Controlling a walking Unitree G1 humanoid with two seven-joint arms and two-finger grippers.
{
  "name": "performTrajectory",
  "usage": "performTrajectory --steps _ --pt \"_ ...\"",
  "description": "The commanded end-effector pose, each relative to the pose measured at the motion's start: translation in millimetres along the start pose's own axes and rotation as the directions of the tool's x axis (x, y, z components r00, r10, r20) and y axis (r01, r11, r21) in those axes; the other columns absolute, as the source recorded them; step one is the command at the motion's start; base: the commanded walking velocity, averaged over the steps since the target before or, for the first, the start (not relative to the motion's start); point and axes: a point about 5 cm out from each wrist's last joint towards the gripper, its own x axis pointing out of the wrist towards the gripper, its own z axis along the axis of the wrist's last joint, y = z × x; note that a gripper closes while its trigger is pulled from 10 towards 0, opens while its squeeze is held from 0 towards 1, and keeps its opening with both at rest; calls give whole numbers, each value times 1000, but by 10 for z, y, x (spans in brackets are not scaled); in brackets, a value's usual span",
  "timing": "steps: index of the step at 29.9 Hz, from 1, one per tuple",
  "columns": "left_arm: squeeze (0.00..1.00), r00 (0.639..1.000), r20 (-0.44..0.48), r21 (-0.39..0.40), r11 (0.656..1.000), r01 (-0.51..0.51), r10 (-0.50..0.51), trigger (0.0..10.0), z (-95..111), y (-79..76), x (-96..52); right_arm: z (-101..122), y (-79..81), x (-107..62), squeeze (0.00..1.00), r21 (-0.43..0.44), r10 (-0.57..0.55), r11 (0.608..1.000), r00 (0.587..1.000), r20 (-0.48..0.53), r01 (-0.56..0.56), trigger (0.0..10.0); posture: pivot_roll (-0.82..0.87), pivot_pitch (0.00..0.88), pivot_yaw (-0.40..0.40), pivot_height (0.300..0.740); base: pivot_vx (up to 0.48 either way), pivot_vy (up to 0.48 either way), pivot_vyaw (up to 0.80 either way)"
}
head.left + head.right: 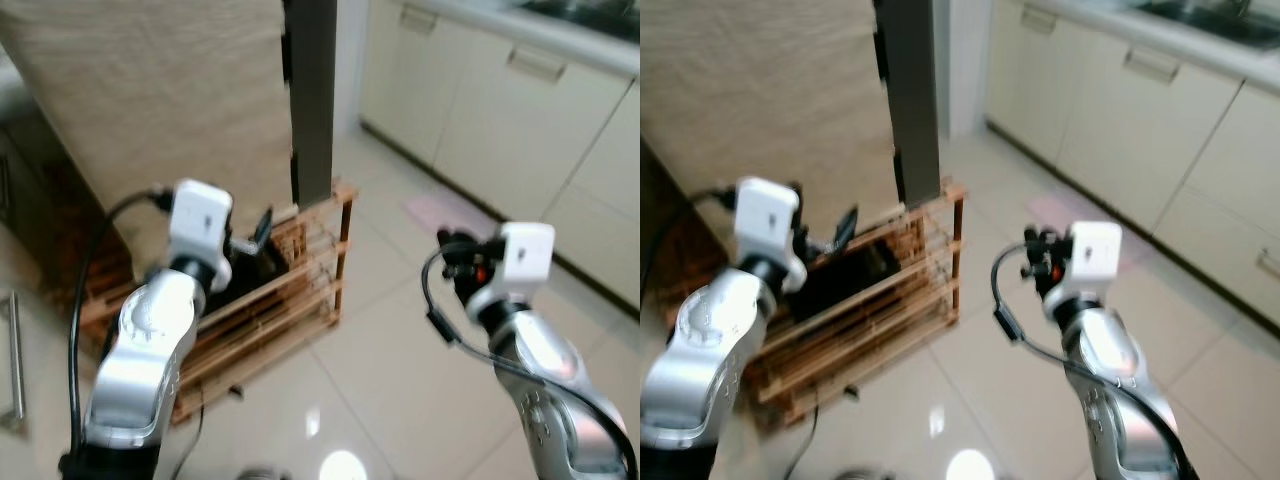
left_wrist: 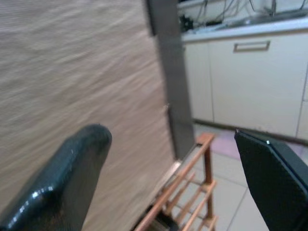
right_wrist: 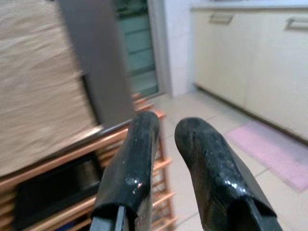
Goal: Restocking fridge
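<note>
My left gripper (image 1: 257, 238) is raised in front of me, open, with its two black fingers (image 2: 72, 173) wide apart and nothing between them. It points toward a tall beige textured panel (image 1: 160, 100) with a dark grey edge strip (image 1: 312, 100). My right gripper (image 1: 455, 250) is held up over the tiled floor on the right, shut and empty, its fingertips (image 3: 144, 130) almost touching. No item to stock can be made out. The pictures are blurred.
A low wooden slatted rack (image 1: 300, 290) stands on the floor at the foot of the panel, with something black (image 1: 845, 275) in it. Cream kitchen cabinets (image 1: 520, 110) run along the right. A pink mat (image 1: 445, 212) lies before them. A metal handle (image 1: 12, 355) shows at far left.
</note>
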Motion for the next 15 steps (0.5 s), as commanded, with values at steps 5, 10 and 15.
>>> performTrajectory --steps 5,10,15 --pt "0 1000 1 -38 999 -21 21 10000 5 19 -7 34 15 -10 0 -14 7 1000 1000 12 -7 10000 31 4 -3 740 0 -384 0" --pt "0 999 7 -65 997 -31 32 10000 22 25 -23 53 21 -2 0 -20 25 999 1000 15 -25 10000 35 8 -9 740 0 0 0" --pt "0 998 37 -29 998 -59 60 10000 47 52 -31 57 49 9 0 -58 73 996 997 1 -73 10000 34 9 -13 740 0 0 0"
